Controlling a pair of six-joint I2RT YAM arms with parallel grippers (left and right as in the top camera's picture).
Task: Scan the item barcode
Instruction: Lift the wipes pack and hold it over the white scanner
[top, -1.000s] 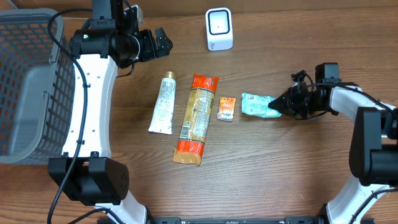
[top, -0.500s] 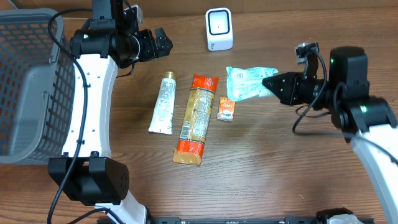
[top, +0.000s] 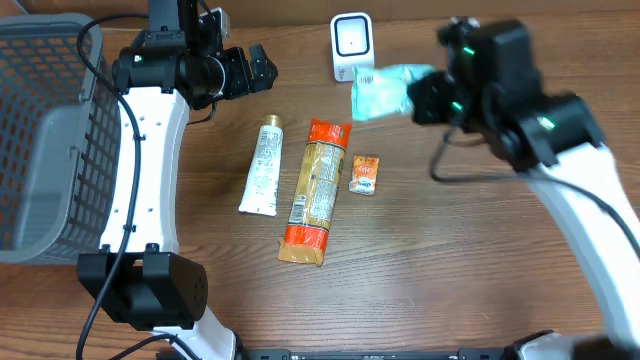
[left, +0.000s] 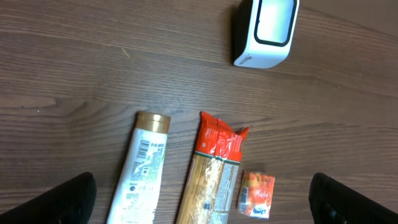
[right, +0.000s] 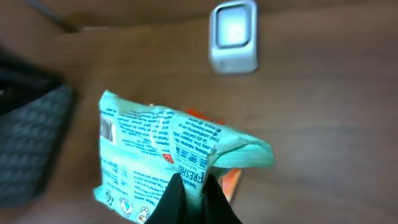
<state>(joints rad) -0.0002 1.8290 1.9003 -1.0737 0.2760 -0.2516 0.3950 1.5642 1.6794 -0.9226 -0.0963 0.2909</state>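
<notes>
- Step in hand: presenting the item. The right pincer (right: 191, 186), clenched on a fold of the pale green packet (right: 168, 155), holds it off the desk (top: 450, 260), with the scanner (right: 233, 37) just beyond.
- Next, I judge: turn the barcode (right: 107, 129), at the packet's end farthest from the pincer, toward the scanner's window.
- The packet looks soft and crinkled, with dark print.
- The left pincer (top: 258, 66) stands released and empty.

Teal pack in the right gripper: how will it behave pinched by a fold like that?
Probably floppy: the teal pack creases and folds where the right gripper pinches its printed body. Likely light for its size, since that narrow pinch alone holds it aloft. The barcode side may sag or swing near the scanner.
</notes>
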